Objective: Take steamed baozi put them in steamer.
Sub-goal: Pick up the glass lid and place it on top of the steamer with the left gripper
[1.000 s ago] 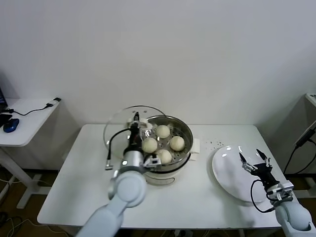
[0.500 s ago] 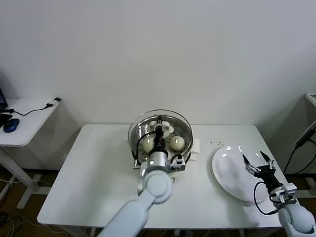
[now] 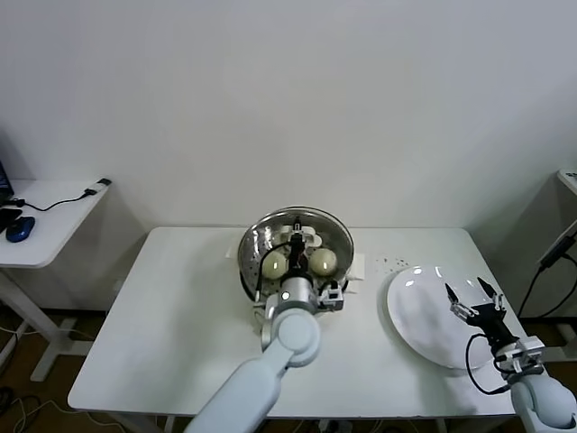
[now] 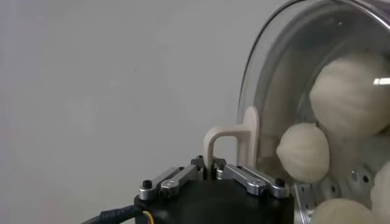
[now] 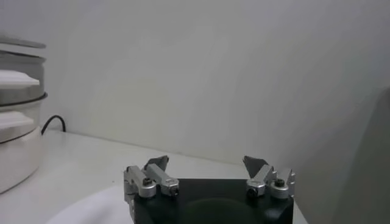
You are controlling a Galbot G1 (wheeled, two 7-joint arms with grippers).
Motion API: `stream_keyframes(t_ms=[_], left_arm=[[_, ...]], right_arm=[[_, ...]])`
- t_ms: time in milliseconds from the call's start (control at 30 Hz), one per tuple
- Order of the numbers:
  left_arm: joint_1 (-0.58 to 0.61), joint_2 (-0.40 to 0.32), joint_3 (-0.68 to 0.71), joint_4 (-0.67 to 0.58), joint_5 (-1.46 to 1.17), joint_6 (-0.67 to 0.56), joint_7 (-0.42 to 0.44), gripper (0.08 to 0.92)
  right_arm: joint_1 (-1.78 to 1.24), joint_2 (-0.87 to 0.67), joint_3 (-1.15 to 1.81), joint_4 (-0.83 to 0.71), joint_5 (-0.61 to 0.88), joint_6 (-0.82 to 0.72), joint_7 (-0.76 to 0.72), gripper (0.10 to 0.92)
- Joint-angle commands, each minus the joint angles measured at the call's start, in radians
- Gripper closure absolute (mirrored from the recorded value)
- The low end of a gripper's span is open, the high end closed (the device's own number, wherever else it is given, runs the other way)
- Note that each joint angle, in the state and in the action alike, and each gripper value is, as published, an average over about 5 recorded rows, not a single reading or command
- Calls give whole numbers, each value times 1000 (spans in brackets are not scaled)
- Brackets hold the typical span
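The steamer stands at the table's middle back. The round glass lid now lies over it. My left gripper is shut on the lid's white handle; it also shows in the left wrist view. Through the glass I see baozi in the head view; my arm hides the rest. The left wrist view shows several baozi on the perforated tray. My right gripper is open and empty above the white plate.
The white plate is bare, at the table's right front. The steamer's side shows far off in the right wrist view. A side desk with cables stands to the left. Dark specks lie behind the plate.
My left gripper has carried the glass lid rightward from beside the steamer to over it and lowered it. My right gripper has barely shifted.
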Motion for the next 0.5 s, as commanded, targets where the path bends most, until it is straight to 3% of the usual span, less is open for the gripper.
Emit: stream_keyframes(t_ms=[33, 500], left_arm=[[-1, -8, -1, 30, -10, 1, -12, 851], [0, -2, -1, 46, -17, 2, -10, 851]], right_arm=[[2, 3, 4, -6, -6, 3, -4, 203], [4, 14, 15, -20, -22, 12, -15, 203]])
